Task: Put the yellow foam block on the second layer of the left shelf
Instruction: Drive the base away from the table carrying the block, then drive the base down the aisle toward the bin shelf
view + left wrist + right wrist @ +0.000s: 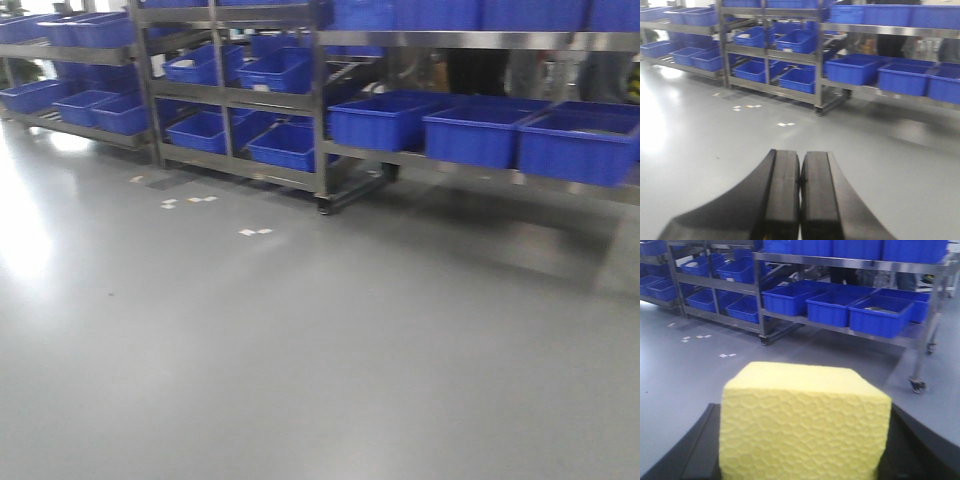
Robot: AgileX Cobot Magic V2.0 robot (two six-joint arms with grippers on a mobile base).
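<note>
Front-facing view: neither arm nor the yellow foam block shows here. A grey floor [300,360] fills the lower frame. Steel shelf racks [322,110] loaded with blue bins [380,120] run across the top, with another rack at the upper left. White tape marks [255,232] lie on the floor left of centre. The racks stand well apart from the camera, so I judge the step in hand to be the carry toward the shelving, with placing not yet begun.

Left wrist view: the left gripper [801,167] sits at bottom centre, its two dark fingers pressed together with nothing between them. The same racks lie ahead across the top.

Right wrist view: the yellow foam block [805,410] fills the lower centre. The right gripper [807,450] is clamped on it, with dark fingers [697,450] showing at the lower left and lower right corners. The block's long axis runs left to right across the frame, spanning the gripper's gap. Its dimpled broad face looks at the camera and its smooth top slopes away toward the racks.

The next move calls for closing on the left-hand rack, raising the block to second-layer height and finding room among the bins. Which rack is meant cannot be told for certain.
</note>
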